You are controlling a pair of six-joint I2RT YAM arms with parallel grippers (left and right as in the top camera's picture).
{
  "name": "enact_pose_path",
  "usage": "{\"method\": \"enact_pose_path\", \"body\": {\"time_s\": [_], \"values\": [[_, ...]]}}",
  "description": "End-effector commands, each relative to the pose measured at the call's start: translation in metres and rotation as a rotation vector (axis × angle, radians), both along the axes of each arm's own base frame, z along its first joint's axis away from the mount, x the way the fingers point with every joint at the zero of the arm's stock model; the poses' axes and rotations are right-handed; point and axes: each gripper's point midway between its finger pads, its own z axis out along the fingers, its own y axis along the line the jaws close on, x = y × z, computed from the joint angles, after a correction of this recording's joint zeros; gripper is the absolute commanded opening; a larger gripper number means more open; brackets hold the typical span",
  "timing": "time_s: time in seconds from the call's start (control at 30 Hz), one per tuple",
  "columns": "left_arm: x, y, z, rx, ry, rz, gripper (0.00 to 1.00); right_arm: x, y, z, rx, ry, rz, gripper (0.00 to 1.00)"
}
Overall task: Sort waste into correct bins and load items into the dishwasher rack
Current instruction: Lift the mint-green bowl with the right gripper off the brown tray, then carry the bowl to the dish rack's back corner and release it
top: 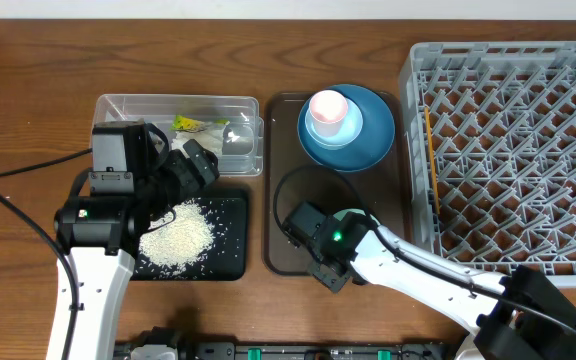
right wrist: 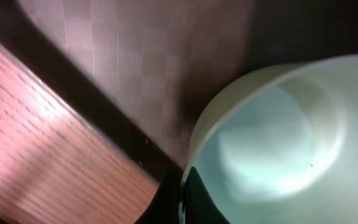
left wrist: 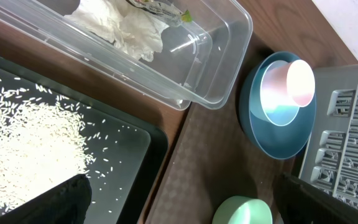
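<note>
Two grippers at work over the table [top: 28, 120]. Left gripper [top: 196, 172] spread wide and empty, hanging above the line where the tub [top: 118, 105] meets the black tray [top: 230, 262]. Right gripper [right wrist: 185, 196] pressed together on the rim of the mint bowl [top: 356, 214], one finger [right wrist: 197, 202] inside the rim, the other seemingly outside. Mint bowl upright at the near end of the brown tray [top: 283, 150], toward its right edge. At the far end of that tray, the plate [top: 373, 140], carrying the small bowl [top: 346, 132] with the cup [top: 326, 108] inside it. Tub toward the table's far edge, just left of the brown tray; inside it, the tissue [left wrist: 123, 28] and the wrapper [top: 193, 125], touching, around the middle. Black tray just beside the tub's near wall, with the rice [top: 178, 240] heaped toward its left edge and stray grains scattered toward the right. Rack [top: 508, 150] filling the table's far right corner, just beside the brown tray's right edge. Chopsticks [top: 430, 150] along the rack's left edge; cannot tell how they rest among the pegs.
</note>
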Motion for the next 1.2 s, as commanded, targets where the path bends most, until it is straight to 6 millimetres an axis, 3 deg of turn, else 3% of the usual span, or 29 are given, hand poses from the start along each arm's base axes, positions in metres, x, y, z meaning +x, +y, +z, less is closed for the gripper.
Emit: {"method": "enact_pose_path", "body": {"time_s": [0.0,0.4,0.57,0.8,1.0,1.17], "values": [[0.002,0.002,0.003,0.012,-0.012,-0.002,0.96,-0.002,0.006,-0.004,0.009,-0.002,0.016,0.01],[0.002,0.002,0.003,0.012,-0.012,-0.002,0.96,0.009,0.020,0.000,0.073,-0.048,-0.025,0.01],[0.002,0.002,0.003,0.012,-0.012,-0.002,0.96,0.027,0.037,0.015,0.149,-0.088,-0.105,0.01],[0.002,0.002,0.003,0.012,-0.012,-0.002,0.96,0.065,0.037,0.075,0.296,-0.098,-0.212,0.01],[0.002,0.002,0.003,0.012,-0.012,-0.002,0.96,0.121,0.010,0.140,0.494,-0.140,-0.324,0.01],[0.002,0.002,0.003,0.012,-0.012,-0.002,0.96,0.179,-0.032,0.193,0.765,-0.198,-0.380,0.01]]}}
